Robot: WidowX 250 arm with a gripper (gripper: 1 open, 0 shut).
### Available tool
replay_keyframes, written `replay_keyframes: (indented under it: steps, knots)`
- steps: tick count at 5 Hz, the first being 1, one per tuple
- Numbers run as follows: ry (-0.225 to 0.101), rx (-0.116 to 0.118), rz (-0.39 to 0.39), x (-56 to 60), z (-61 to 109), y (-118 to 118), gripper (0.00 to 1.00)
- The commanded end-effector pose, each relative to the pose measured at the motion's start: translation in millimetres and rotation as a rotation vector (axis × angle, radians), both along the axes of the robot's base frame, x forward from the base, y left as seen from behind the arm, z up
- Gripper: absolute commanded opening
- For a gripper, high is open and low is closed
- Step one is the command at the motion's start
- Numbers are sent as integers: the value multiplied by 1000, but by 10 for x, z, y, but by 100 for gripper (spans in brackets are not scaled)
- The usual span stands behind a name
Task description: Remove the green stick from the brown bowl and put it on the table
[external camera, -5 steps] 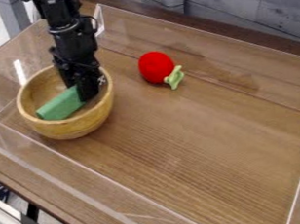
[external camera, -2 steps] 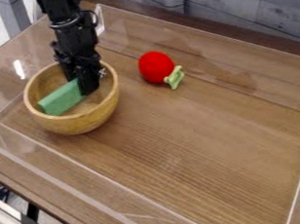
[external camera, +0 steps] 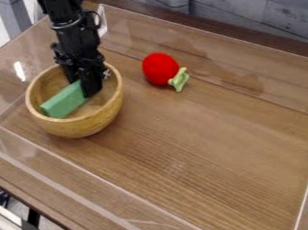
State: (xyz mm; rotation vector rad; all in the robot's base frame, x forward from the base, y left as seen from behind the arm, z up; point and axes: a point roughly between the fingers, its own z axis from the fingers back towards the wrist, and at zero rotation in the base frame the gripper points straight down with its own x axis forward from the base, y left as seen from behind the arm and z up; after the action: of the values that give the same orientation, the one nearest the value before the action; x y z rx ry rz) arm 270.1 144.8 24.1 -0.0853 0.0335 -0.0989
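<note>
The brown bowl [external camera: 53,122] sits at the left of the wooden table. Inside it lies the green stick [external camera: 65,99], tilted, its upper end rising toward the bowl's right rim. My black gripper [external camera: 91,86] points straight down into the bowl and is shut on the upper right end of the green stick. The fingertips are partly hidden by the stick and the bowl's rim.
A red strawberry-like toy [external camera: 161,67] with a green leaf lies right of the bowl. Clear plastic walls [external camera: 12,148] ring the table [external camera: 212,142]. The wooden surface stretches right and toward the front.
The bowl shifted slightly up and to the right between the oldest frame and now. The gripper and the stick have stayed put over the last half second.
</note>
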Motion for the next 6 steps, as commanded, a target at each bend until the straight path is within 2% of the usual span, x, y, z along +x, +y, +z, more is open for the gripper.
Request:
replay_keyframes:
  steps: [1, 4, 6]
  knots:
    - [54, 1, 45, -176, -24, 112, 0]
    - [97, 12, 168, -215, -204, 57, 0]
    - [123, 28, 124, -374, -238, -114, 0]
